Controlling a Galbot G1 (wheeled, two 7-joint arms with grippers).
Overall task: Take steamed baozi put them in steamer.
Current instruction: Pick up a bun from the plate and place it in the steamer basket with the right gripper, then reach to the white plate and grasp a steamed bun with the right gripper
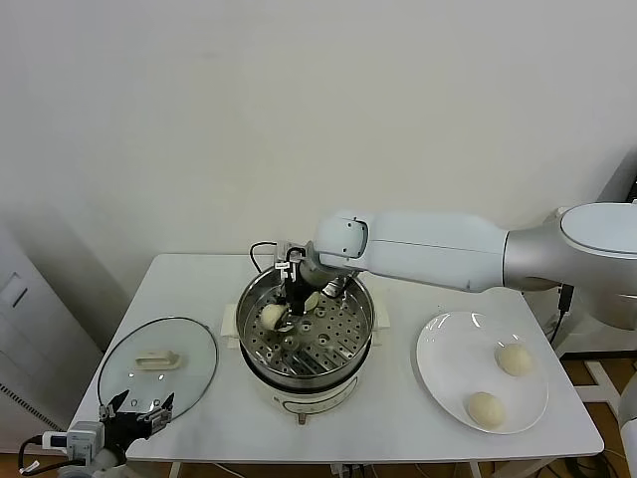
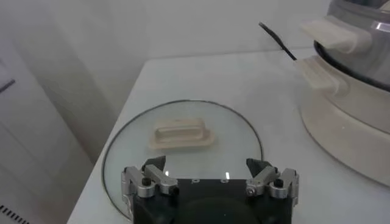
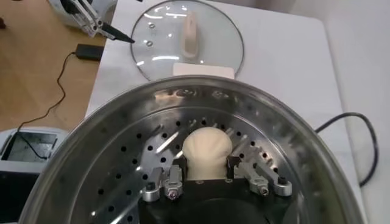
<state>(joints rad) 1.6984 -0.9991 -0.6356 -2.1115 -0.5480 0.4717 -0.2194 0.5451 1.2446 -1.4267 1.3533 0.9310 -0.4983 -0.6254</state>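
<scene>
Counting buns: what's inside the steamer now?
Steamer: one bun on the tray, another gripped in the right gripper's jaws. The arm hides part of the tray.

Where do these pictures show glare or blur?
Head view: even light, soft shadows under the steamer. Right wrist view: bright streaks glare off its perforated tray and the glass lid. Left wrist view: the left gripper looks soft up close.

The right claw (image 1: 296, 299) hides part of its baozi (image 3: 207, 148); the steamer (image 2: 359, 79) is cut off in the left wrist view.
</scene>
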